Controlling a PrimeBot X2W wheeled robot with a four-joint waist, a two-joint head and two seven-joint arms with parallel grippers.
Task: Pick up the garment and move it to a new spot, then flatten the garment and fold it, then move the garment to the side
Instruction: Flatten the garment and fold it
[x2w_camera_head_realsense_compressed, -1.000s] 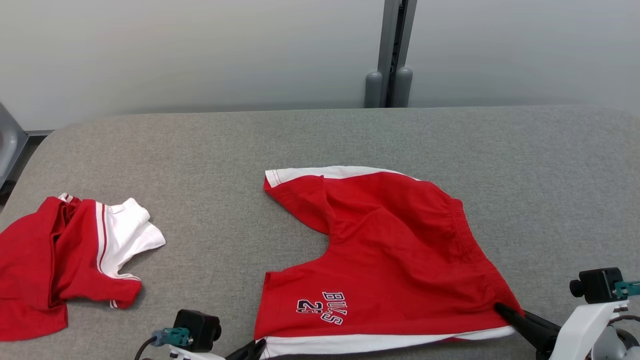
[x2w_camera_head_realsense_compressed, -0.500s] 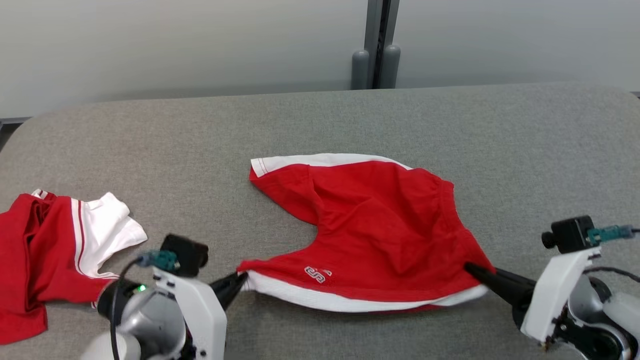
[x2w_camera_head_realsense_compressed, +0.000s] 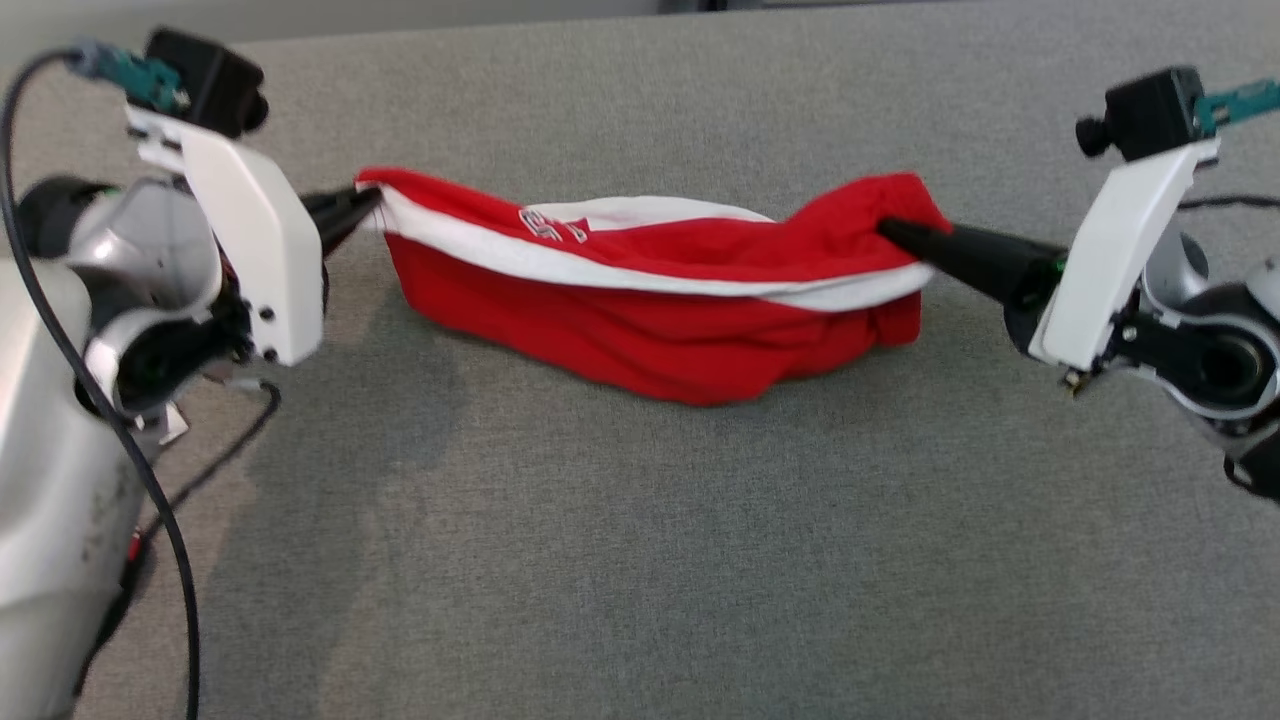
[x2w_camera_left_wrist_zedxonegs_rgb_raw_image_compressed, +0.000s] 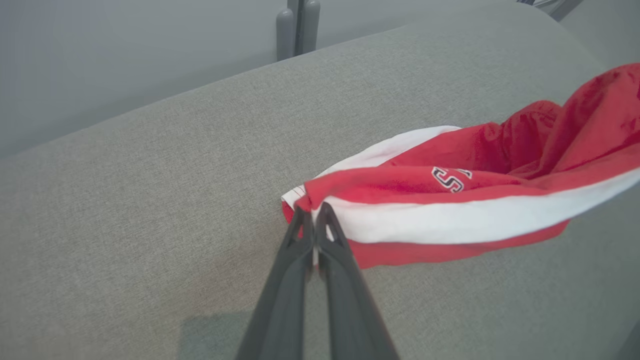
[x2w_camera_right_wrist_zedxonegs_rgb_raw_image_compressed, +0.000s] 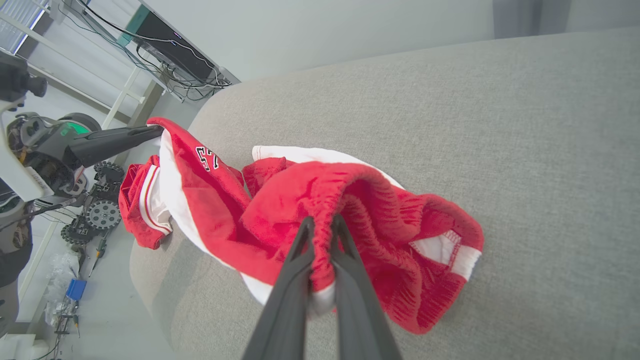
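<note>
Fingers of the left hand point rightward across the grey bench, pressed together on the white-banded corner of the red garment. Its pale forearm reaches in from the bench's left edge, held well above the surface. In the left wrist view the two dark fingers meet at their tips with that corner pinched between them. Between the two hands the garment hangs like a sagging sling: its upper hem is lifted and drawn fairly taut, and its lower fold rests on the bench. From the right edge, the right hand points leftward at about the same height, clamped on the gathered red waistband, with cloth bunched over its tips.
</note>
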